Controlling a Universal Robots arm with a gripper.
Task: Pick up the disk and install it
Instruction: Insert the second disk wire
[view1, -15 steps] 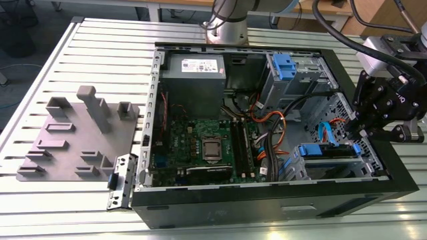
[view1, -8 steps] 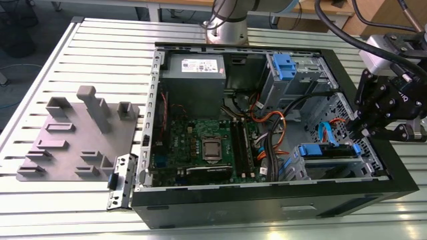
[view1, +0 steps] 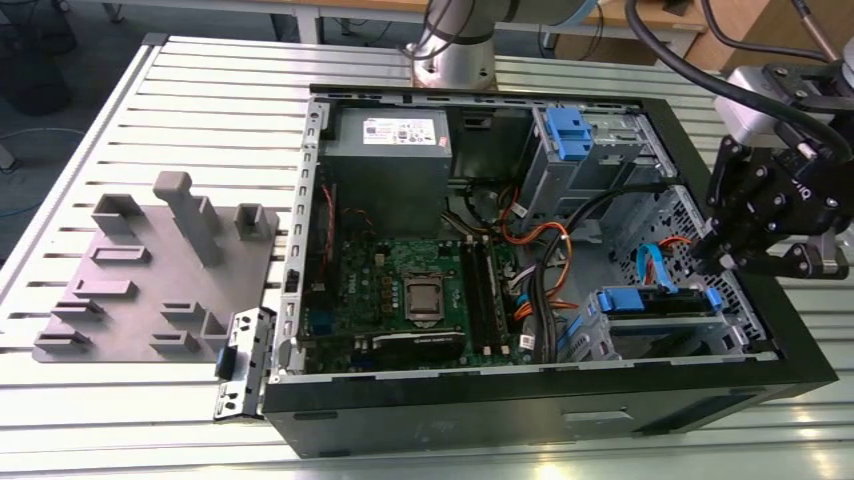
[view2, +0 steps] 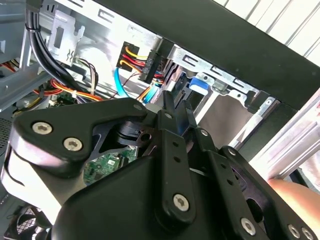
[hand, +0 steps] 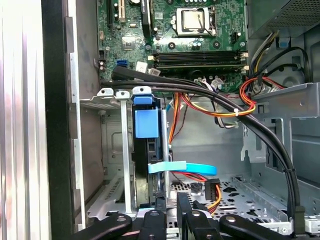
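The disk (view1: 650, 304) sits on edge in the lower drive bay of the open computer case (view1: 534, 405), at the exterior view's right. Its blue caddy rails and blue tab (hand: 146, 122) show in the first wrist view, between the bay's metal walls. My gripper (view1: 721, 265) hangs just above the disk's outer end, over the case's side wall. In both wrist views the gripper's tip (hand: 170, 207) lies near the disk's outer end. I cannot make out whether they touch.
Black cable bundles (hand: 200, 90) and orange and red wires cross beside the bay, with a light blue flat cable (hand: 182, 167) over the disk's end. Another blue caddy (view1: 567, 135) sits in the upper bay. A grey fixture plate (view1: 134, 270) lies on the slatted table at the exterior view's left.
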